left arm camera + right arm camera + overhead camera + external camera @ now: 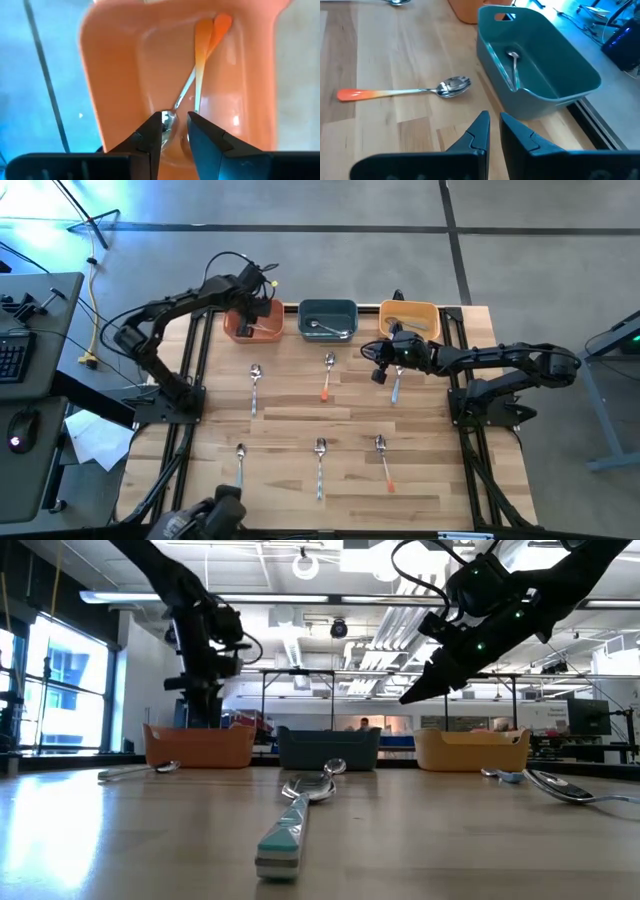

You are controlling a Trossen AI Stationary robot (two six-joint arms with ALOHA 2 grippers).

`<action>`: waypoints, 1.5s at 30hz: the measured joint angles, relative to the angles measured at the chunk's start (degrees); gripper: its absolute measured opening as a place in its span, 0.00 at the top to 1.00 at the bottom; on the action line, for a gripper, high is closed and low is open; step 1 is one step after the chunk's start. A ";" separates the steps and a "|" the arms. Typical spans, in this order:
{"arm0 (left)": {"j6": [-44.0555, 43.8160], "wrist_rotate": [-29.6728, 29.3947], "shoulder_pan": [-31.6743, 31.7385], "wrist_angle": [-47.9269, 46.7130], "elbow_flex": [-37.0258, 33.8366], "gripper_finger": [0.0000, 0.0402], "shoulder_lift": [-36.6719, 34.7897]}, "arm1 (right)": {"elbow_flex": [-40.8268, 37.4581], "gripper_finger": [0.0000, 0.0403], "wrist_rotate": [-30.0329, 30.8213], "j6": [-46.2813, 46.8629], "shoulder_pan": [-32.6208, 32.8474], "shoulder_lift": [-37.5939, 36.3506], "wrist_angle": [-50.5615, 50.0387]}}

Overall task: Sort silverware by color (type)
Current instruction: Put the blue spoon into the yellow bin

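My left gripper (175, 127) hangs open over the orange bowl (252, 330) at the table's far left, fingers pointing down. Two orange-handled pieces of silverware (202, 45) lie inside that bowl below the fingers, their handles leaning on its wall. My right gripper (494, 125) hovers shut and empty above the table, near the teal bowl (555, 75). That bowl has a silver spoon (514, 62) in it. An orange-handled spoon (402, 91) lies flat on the wood close to the right gripper. A light-blue-handled piece (396, 387) lies beside it.
A yellow bowl (412, 320) stands at the far right of the bowl row. More silverware lies spread on the table: one piece at the middle left (255, 387) and three in a row near the front edge (240, 465), (320, 467), (384, 462).
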 joint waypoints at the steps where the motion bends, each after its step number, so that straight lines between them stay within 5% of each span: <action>1: -1.49 0.02 -0.35 -0.59 0.00 0.82 -0.89 | 0.00 0.94 0.00 0.01 0.00 0.00 0.09; 11: -16.65 -0.18 -8.48 -2.96 -3.80 0.99 -13.47 | 0.00 0.94 -0.05 -0.16 0.13 0.00 -0.18; 25: -33.07 -3.36 -21.93 1.19 -13.49 1.00 -29.86 | 0.00 0.94 -0.17 -0.16 0.13 0.00 -0.26; 37: -37.76 -5.89 -27.92 2.01 -14.47 1.00 -32.00 | 0.00 0.94 -0.18 -0.16 0.13 0.00 -0.27; 45: -48.62 -2.56 -35.27 5.17 -15.66 1.00 -32.02 | 0.00 0.94 -0.17 -0.16 0.13 0.00 -0.27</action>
